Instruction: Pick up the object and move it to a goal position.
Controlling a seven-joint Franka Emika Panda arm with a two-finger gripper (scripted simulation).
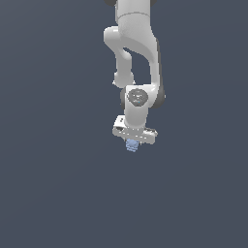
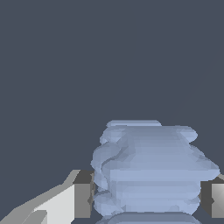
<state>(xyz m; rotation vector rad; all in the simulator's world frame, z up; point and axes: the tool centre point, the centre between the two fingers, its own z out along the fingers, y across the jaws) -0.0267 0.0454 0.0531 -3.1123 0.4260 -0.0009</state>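
There was one white robot arm (image 1: 135, 48) in the exterior view. It reached down from the top of the picture, near the middle. At its low end sat one claw (image 1: 132, 144). Under the claw's wide white body poked one small light-blue barrel (image 1: 131, 145). The barrel had ribs stacked one over the other. It was thinner than the claw's body.

In the wrist view, the same barrel (image 2: 148, 175) looked big. There were two fingers, one on each side of it. One dark finger pad (image 2: 83, 194) touched one side of the barrel. The other finger (image 2: 212, 199) pressed the far side. So the claw was clenched around the barrel, grasping it in the middle.

All around was plain dark blue-grey. I could not tell if the barrel rested on the ground or hung above it. No other thing was there to count.
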